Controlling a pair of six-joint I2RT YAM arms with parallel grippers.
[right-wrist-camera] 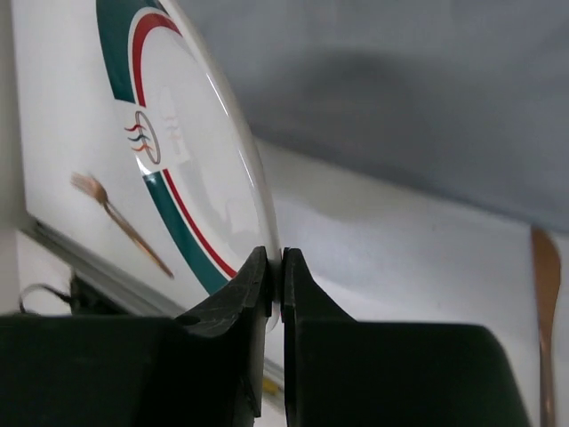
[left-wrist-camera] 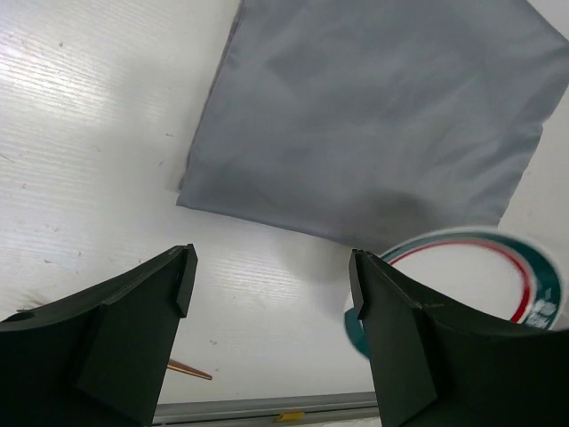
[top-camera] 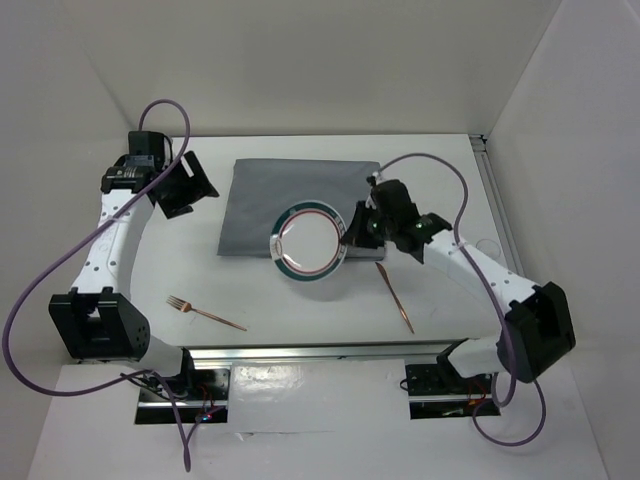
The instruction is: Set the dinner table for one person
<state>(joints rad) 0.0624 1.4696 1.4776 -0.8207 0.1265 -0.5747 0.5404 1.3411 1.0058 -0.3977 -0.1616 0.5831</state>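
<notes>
White desk [top-camera: 300,310] filled the scene, running from the arm bases out to the far wall, with everything else sitting on it. Grey cloth [top-camera: 290,185] lay flat across its middle, toward the far side.

And the right tool [top-camera: 352,232] was clamped on the plate [top-camera: 308,240], gripping it at the right rim. The wrist view showed both black fingers [right-wrist-camera: 240,302] squeezed together with only the thin edge of the rim between them. That plate was white with green and red rings. It sat over the cloth's near edge, part above cloth and part above bare desk. Whether it touched down could not be told.

Over on the other side, the left tool [top-camera: 190,185] hung near the cloth's far-left corner. Its jaws were spread wide with nothing between them, and the cloth's left edge showed below.

Copper fork [top-camera: 205,311] lay near-left on the desk, well apart from the plate, tines to the left. Copper knife [top-camera: 396,297] lay near-right, just beside the plate and below the right tool, angled toward the near edge.
</notes>
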